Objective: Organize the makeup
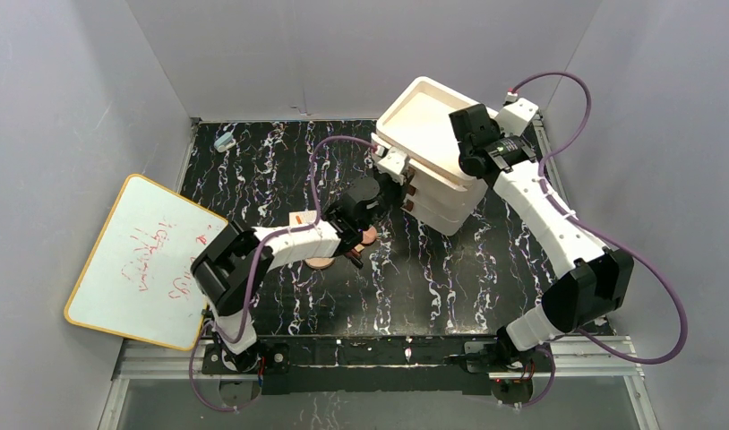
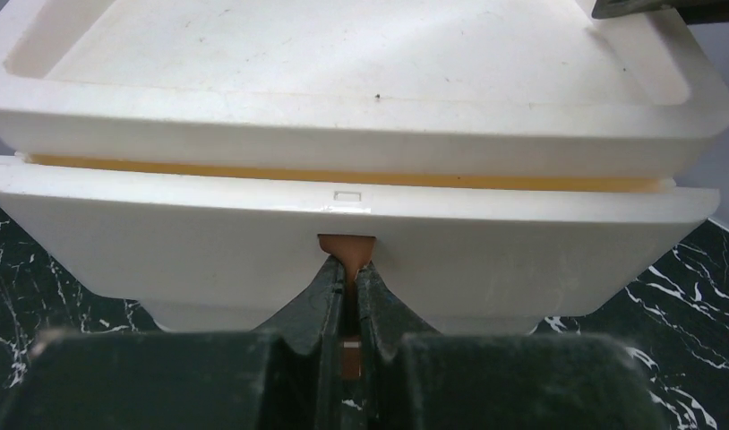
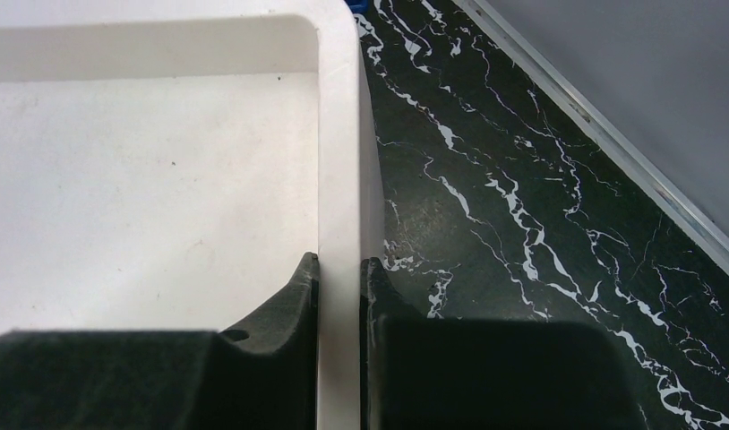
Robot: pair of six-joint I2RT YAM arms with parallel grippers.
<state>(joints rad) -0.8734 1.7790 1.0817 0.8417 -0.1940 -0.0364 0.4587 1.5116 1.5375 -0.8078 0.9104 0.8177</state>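
Handle (image 2: 347, 246) pinched by left gripper (image 2: 347, 272), white box (image 2: 361, 116)

box (image 1: 421, 121), whiteboard (image 1: 146, 260), blue bit (image 1: 224, 141) on a marbled table (image 1: 450, 278)
white box upper right, brown handle (image 2: 347, 248) on its front; whiteboard askew at far left; blue bit upper left, near the wall.

Whiteboard (image 1: 144, 262), left side of the table, overhead view: several lines of red handwriting in marker, running slantwise. Too small and blurred for me to read; I can't make out one word or number. White drawer box (image 2: 209, 255), left wrist view: a small raised rectangle outline on its front edge, with no letters. Nothing else legible from my feeds.
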